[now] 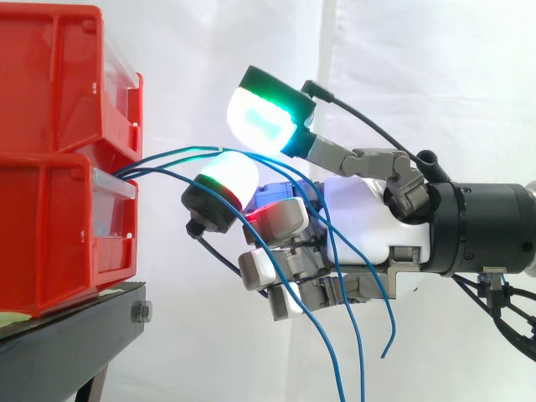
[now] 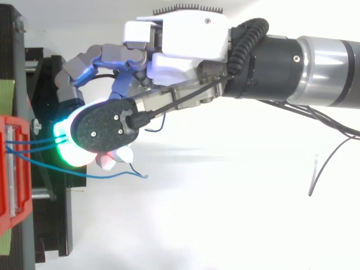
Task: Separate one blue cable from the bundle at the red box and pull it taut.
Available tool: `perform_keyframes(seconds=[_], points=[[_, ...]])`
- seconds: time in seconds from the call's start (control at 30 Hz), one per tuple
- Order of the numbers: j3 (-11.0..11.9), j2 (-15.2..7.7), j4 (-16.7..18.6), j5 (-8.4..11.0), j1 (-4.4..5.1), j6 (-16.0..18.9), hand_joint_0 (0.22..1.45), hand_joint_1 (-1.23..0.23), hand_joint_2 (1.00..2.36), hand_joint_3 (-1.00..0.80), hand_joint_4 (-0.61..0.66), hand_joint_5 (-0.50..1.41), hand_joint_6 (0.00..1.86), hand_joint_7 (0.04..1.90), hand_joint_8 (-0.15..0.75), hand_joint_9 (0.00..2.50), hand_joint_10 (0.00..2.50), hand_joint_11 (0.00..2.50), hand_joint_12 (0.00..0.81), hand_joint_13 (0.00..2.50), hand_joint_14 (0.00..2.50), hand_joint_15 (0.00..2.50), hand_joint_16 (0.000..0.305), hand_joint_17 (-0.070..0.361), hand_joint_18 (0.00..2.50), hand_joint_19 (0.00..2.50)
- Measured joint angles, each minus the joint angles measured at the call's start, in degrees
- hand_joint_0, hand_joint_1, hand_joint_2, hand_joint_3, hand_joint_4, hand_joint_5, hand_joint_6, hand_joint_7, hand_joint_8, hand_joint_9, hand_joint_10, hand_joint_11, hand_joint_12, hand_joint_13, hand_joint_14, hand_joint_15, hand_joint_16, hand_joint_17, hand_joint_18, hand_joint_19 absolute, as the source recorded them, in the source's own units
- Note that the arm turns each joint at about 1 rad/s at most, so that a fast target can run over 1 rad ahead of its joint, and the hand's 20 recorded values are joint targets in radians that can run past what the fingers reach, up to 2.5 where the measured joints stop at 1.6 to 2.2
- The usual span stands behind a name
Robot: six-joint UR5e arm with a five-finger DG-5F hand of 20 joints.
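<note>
Side view has the hand (image 1: 360, 218) pinching two blue cables (image 1: 180, 152) between two glowing pads (image 1: 264, 117), just beside the red box (image 1: 59, 159); the other fingers curl underneath. The grip looks shallow (near the pad edges), so a pull could let the strands slip out. Neighbouring cables (image 2: 73, 172) drape across the hand and might get dragged along.

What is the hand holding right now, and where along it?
Two blue cables, apparently pinched between the pads of the hand, a short way out from the red bin.
</note>
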Motion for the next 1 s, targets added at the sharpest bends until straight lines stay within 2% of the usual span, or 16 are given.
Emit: perform_keyframes(seconds=[0.07,0.2,0.5,0.63,0.9,1.0], points=[[-0.02,0.0,0.0,0.01,0.0,0.0,0.59,-0.69,1.02,-0.22,0.09,-0.16,0.84,1.19,0.318,1.13,0.02,1.25,0.418,0.97,0.02,0.66,0.05,0.111,0.93,0.79],[-0.01,0.0,-0.05,0.04,0.0,0.0,0.6,-0.75,1.02,-0.19,0.09,-0.17,0.86,1.15,0.324,1.11,0.02,1.25,0.425,0.97,0.02,0.66,0.051,0.114,0.94,0.78],[-0.01,0.0,-0.1,-0.01,0.0,0.0,0.67,-0.85,1.01,-0.36,0.01,-0.19,0.87,1.1,0.305,1.08,0.03,1.25,0.409,0.98,0.02,0.67,0.048,0.108,0.92,0.76],[-0.01,0.0,-0.08,-0.01,0.0,0.0,0.7,-0.84,1.0,-0.5,0.03,-0.18,0.87,1.08,0.305,1.1,0.02,1.25,0.403,0.99,0.03,0.66,0.047,0.107,0.92,0.75],[-0.05,0.0,-0.12,0.11,0.06,-0.01,0.58,-0.73,1.0,-0.5,0.08,-0.17,0.85,1.09,0.311,1.13,0.02,1.27,0.412,1.0,0.02,0.67,0.048,0.108,0.93,0.77],[-0.04,0.0,-0.12,0.14,0.08,-0.02,0.6,-0.74,1.0,-0.5,0.08,-0.16,0.85,1.08,0.315,1.13,0.02,1.27,0.411,1.0,0.02,0.67,0.047,0.107,0.93,0.76]])
